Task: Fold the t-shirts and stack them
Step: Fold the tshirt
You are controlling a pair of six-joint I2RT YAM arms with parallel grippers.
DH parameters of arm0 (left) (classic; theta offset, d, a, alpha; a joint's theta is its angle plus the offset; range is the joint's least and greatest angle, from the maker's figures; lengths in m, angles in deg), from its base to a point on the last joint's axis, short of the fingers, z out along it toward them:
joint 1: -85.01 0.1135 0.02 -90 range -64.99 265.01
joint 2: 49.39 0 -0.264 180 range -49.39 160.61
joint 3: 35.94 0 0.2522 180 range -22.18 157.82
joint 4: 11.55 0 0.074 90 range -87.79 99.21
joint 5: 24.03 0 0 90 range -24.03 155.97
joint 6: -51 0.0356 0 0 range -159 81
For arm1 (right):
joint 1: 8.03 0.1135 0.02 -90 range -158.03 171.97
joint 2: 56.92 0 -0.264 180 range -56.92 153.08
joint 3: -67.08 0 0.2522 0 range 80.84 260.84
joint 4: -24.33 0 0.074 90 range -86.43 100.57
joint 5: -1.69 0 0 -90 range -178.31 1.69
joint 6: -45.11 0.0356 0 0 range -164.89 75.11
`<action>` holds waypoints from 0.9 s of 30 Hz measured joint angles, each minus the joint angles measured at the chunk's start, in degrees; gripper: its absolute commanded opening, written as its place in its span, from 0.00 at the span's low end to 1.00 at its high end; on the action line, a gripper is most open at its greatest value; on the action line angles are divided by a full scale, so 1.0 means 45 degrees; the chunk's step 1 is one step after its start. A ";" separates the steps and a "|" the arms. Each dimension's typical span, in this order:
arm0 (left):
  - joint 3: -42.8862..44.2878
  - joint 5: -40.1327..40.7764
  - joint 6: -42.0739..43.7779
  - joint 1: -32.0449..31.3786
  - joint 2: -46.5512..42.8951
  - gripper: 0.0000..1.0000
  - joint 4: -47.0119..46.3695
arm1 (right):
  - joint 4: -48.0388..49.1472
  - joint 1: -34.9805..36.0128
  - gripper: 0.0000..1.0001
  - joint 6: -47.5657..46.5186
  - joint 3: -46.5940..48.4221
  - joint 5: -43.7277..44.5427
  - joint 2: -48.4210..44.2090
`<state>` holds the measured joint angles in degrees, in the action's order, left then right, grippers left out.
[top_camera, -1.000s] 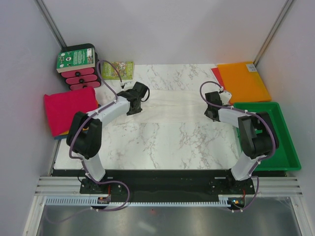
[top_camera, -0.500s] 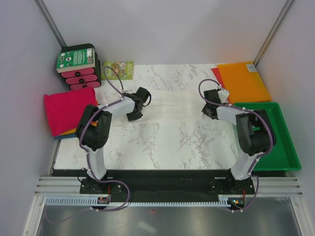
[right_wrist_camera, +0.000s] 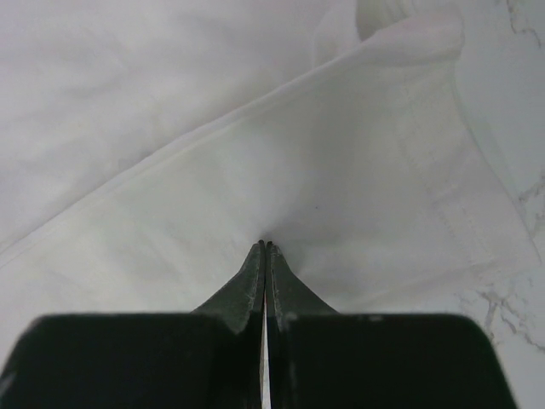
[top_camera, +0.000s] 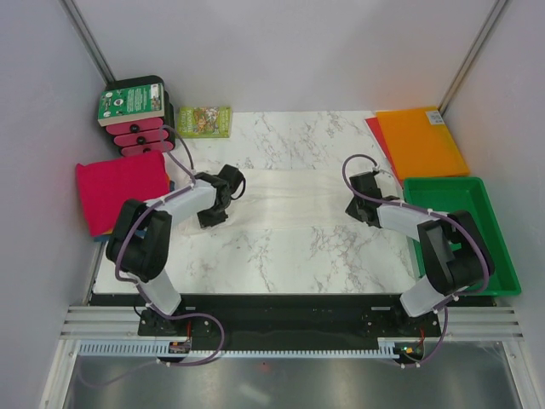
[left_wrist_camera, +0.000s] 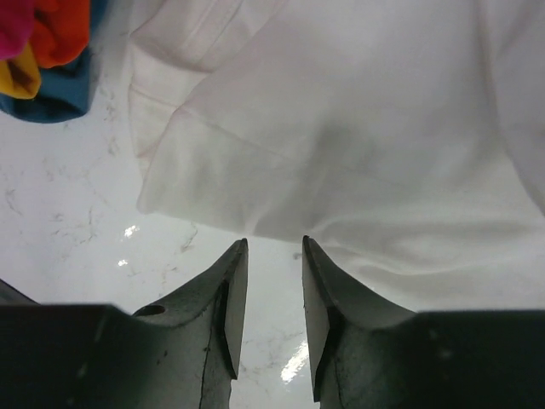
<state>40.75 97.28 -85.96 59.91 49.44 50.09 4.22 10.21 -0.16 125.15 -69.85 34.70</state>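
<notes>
"Jaws on the left: how are they found?"
"Parted and empty, just short of the white t-shirt (left_wrist_camera: 358,145); the right jaws are clenched on its cloth."
"And the fold?"
"The near hem should be pinched, then both ends lifted evenly. It is spread thin and wrinkled across the table (top_camera: 281,256)."

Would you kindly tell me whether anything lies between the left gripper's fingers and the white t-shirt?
Nothing visible does. The left gripper hangs open just short of the white t-shirt, with only marble table showing between them; the folded pile lies off to the side.
</notes>
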 measured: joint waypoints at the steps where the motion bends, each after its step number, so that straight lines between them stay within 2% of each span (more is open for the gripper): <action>1: -0.0112 0.0039 -0.0005 0.0000 -0.0194 0.44 0.0107 | -0.0073 0.0049 0.07 0.0019 -0.0151 -0.0005 -0.0165; 2: -0.0189 0.0058 -0.0015 0.0000 -0.0398 0.53 0.0219 | -0.0175 0.0092 0.13 0.0039 -0.0262 -0.0010 -0.0316; 3: -0.0194 0.0083 -0.0024 0.0000 -0.0559 0.57 0.0350 | -0.0330 0.0155 0.21 0.0000 -0.0330 -0.0019 -0.0452; 4: -0.0194 0.0121 -0.0029 0.0000 -0.0704 0.60 0.0374 | -0.0476 0.0194 0.38 -0.0034 -0.0345 -0.0039 -0.0534; 5: -0.0185 0.0180 -0.0034 -0.0010 -0.0860 0.66 0.0384 | -0.0539 0.0272 0.45 -0.0131 -0.0340 -0.0068 -0.0617; 7: -0.0175 0.0257 -0.0010 -0.0049 -0.1360 0.68 0.0296 | -0.0806 0.0491 0.54 -0.0476 -0.0248 -0.0126 -0.0874; 9: -0.0194 0.0175 0.0034 -0.0107 -0.2244 0.68 0.0024 | -0.1219 0.1054 0.55 -0.1078 0.0248 -0.0209 -0.1331; 10: -0.0233 0.0000 0.0053 -0.0121 -0.2827 0.68 -0.0223 | -0.1282 0.1316 0.49 -0.1311 0.0544 -0.0379 -0.1491; 11: -0.0301 -0.0151 0.0063 -0.0146 -0.3449 0.68 -0.0495 | -0.1389 0.1671 0.37 -0.1627 0.1025 -0.0607 -0.1617; 12: -0.0379 -0.0340 0.0063 -0.0160 -0.4085 0.68 -0.0724 | -0.1375 0.2021 0.23 -0.1923 0.1525 -0.0889 -0.1666; 13: -0.0442 -0.0452 0.0063 -0.0170 -0.4575 0.68 -0.0889 | -0.1316 0.2375 0.04 -0.2220 0.2025 -0.1248 -0.1676; 14: -0.0597 -0.0665 0.0063 -0.0175 -0.5187 0.68 -0.1185 | -0.1239 0.2783 0.00 -0.2467 0.2424 -0.1540 -0.1656; 20: -0.2152 -0.1443 0.0272 -0.0165 -0.6261 0.70 -0.2414 | -0.0539 0.4935 0.00 -0.3313 0.3167 -0.2535 -0.0763; 23: -0.2822 -0.2098 0.0690 -0.0165 -0.5897 0.67 -0.2788 | -0.0588 0.5299 0.00 -0.3478 0.3322 -0.2773 0.0146; 27: -0.2778 -0.2540 0.1083 -0.0165 -0.4682 0.68 -0.3648 | -0.0874 0.5406 0.00 -0.3599 0.3779 -0.2715 0.0913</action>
<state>28.25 85.85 -81.09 59.17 28.37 33.67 0.28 34.53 -16.36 142.16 -82.07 38.81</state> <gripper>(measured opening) 0.678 0.007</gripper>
